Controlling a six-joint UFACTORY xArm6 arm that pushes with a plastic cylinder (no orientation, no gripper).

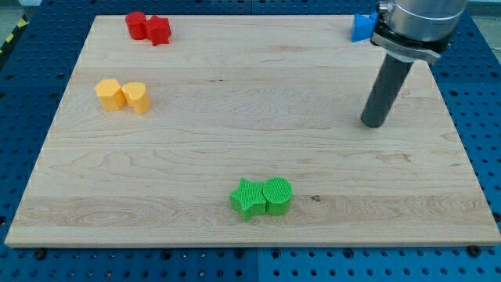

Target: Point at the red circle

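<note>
- The desk (250, 102), a pale wooden board, is filling most of the view and lying flat on a blue perforated base (23, 94) that is showing along every side.
- The arm's grey housing (419, 23) is hanging in at the view's top right, and the dark rod (387, 86) is reaching down from it onto the wood.
- My tip (373, 124) is sitting on bare board in the view's right half, well apart from every block; there are no fingers on this rod, so nothing is being held or clamped, and the tip is touching no block.
- The green pair is lying near the view's bottom edge, around the middle: a green star (248, 199) on the view's left is touching a green circle (277, 194) on its right.
- The yellow pair is resting by the view's left edge: a yellow hexagon-like block (109, 94) is touching a second yellow block (136, 97), whose exact shape I cannot tell from here.
- The red pair is sitting at the view's top left corner: the red circle (137, 24) is the one further to the view's left, pressing against a red star (159, 30). It is lying far across the desk from my tip.
- A blue block (361, 27) is peeking out at the view's top edge, just left of the arm's housing, partly hidden, so its shape is staying unclear.
- No container is standing anywhere on the desk.
</note>
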